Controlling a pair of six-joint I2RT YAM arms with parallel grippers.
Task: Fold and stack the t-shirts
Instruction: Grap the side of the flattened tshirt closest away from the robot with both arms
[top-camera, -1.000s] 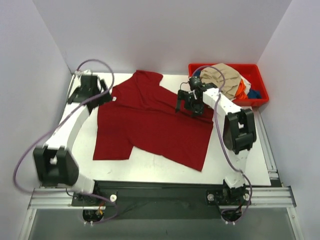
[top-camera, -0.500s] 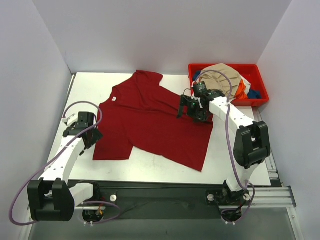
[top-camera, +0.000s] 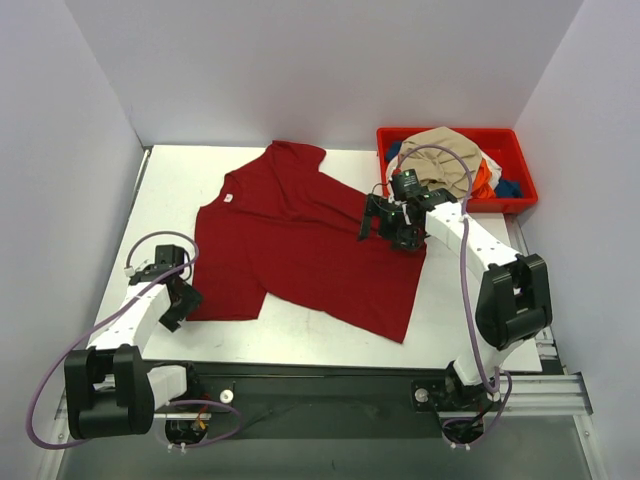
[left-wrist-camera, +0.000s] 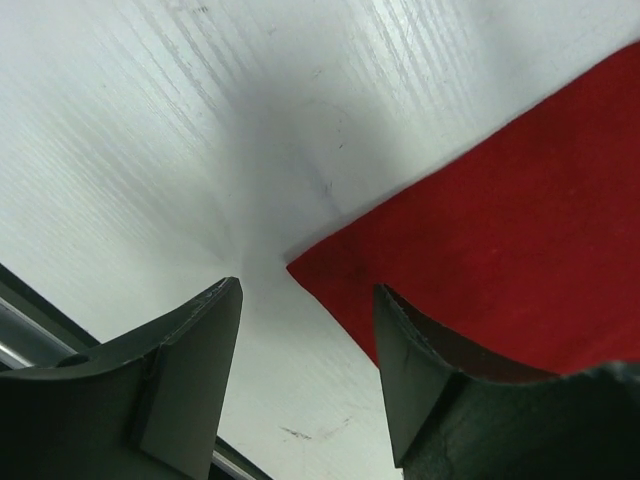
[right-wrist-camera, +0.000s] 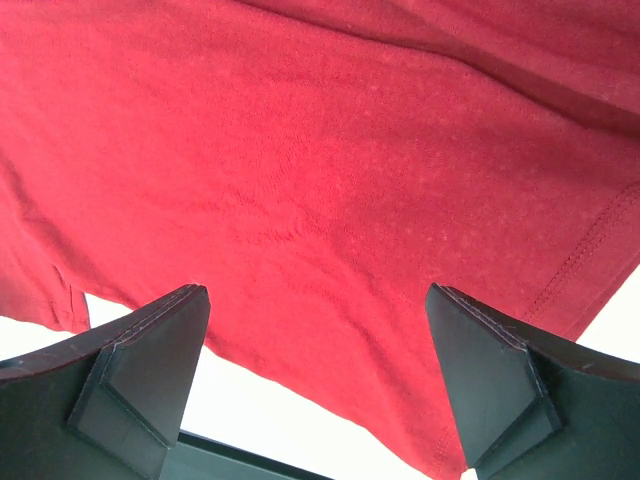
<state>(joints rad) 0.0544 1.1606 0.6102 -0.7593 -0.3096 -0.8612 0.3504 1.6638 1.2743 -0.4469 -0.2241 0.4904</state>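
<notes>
A dark red t-shirt (top-camera: 300, 240) lies spread on the white table (top-camera: 160, 200), with a small white neck label (top-camera: 228, 198) at its far left. My left gripper (top-camera: 178, 305) is open and empty, low at the shirt's near-left corner. In the left wrist view that corner (left-wrist-camera: 300, 268) sits between the tips of the open left gripper (left-wrist-camera: 308, 290). My right gripper (top-camera: 386, 232) is open and empty above the shirt's right side. In the right wrist view the red cloth (right-wrist-camera: 330, 180) and its hem fill the view under the wide-open right gripper (right-wrist-camera: 318, 292).
A red plastic bin (top-camera: 520, 170) at the back right holds a heap of tan (top-camera: 440, 150), orange (top-camera: 484, 180), white and blue shirts. White walls stand close at the left, back and right. The table's near edge meets a black rail (top-camera: 320, 375).
My left arm swung from the far-left corner toward me and now sits at the shirt's near-left corner. My right gripper shifted slightly right over the shirt. The shirt lies as before.
</notes>
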